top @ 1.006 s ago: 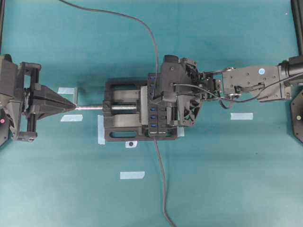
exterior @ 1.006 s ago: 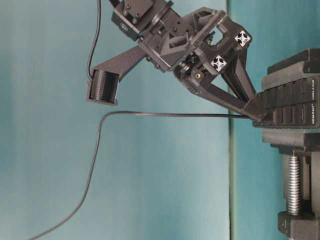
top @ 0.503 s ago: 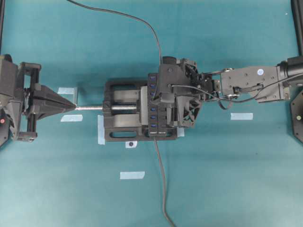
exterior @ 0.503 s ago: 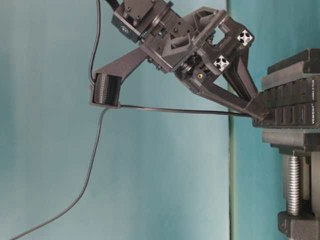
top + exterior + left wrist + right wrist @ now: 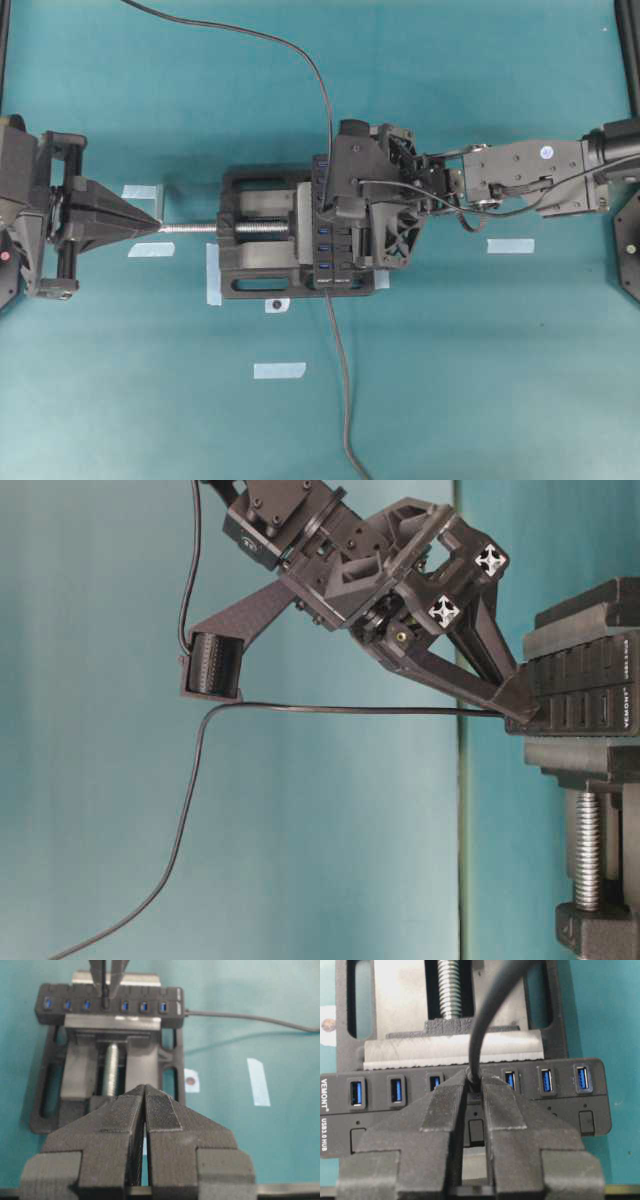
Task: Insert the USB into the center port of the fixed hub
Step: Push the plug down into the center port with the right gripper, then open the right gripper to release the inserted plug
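The fixed hub [image 5: 323, 257] is a long black strip with a row of blue slots, clamped in a black vise [image 5: 258, 262]. My right gripper [image 5: 474, 1083] is shut on the USB [image 5: 473, 1075], a small black plug. The plug stands at the fourth slot, so the center port is hidden behind it. I cannot tell how deep it sits. In the left wrist view the USB [image 5: 105, 998] fills the gap between three blue slots on each side of the hub [image 5: 75, 1014]. Its thin cable [image 5: 296, 52] runs up and away. My left gripper [image 5: 158, 222] is shut and empty, off to the left.
The vise's silver screw [image 5: 195, 227] points at my left gripper's tips. The hub's own lead [image 5: 341, 385] runs toward the near edge. Several strips of pale tape [image 5: 279, 370] lie on the teal table, one [image 5: 510, 245] under the right arm.
The right gripper has edged slightly down over the hub. The cable loop swung toward the wrist camera, then back. The left arm has not moved.
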{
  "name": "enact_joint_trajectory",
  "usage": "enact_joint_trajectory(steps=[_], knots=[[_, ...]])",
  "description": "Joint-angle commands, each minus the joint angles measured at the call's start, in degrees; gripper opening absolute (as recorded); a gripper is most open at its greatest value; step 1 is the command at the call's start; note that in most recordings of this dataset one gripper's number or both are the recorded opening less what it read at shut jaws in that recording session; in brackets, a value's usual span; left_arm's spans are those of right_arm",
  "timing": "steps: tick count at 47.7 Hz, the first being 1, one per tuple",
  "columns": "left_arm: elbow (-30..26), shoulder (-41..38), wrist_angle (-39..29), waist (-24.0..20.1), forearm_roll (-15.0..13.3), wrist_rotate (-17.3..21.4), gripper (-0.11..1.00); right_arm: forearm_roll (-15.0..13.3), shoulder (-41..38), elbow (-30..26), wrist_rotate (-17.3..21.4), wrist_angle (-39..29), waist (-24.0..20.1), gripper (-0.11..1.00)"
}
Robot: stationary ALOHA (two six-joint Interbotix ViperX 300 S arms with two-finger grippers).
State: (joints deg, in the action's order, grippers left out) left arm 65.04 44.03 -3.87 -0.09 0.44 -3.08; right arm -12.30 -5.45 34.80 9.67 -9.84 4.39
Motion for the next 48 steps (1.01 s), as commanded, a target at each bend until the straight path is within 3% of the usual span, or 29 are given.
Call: enact_joint_trajectory(steps=[1, 15, 22, 28, 38, 48], knots=[[-0.9, 0.0, 0.6, 0.0, 0.1, -0.1, 0.0, 0.2, -0.8, 0.1, 0.5, -0.9, -0.9, 0.08], [-0.8, 0.0, 0.6, -0.1, 0.1, -0.1, 0.0, 0.1, -0.4, -1.3, 0.6, -1.4, -0.7, 0.08], [-0.8, 0.0, 0.6, -0.1, 0.1, -0.2, 0.0, 0.2, 0.0, -1.7, 0.6, -0.5, -0.6, 0.14], [-0.7, 0.0, 0.6, -0.1, 0.0, -0.2, 0.0, 0.2, 0.4, -1.8, 0.7, -0.2, -0.4, 0.32], [-0.7, 0.0, 0.7, -0.1, 0.1, -0.2, 0.0, 0.1, 1.2, -2.2, 0.7, -0.7, -0.4, 0.8], [-0.8, 0.0, 0.7, -0.1, 0.1, -0.3, 0.0, 0.1, 1.2, -2.2, 0.8, -0.7, -0.5, 0.79]])
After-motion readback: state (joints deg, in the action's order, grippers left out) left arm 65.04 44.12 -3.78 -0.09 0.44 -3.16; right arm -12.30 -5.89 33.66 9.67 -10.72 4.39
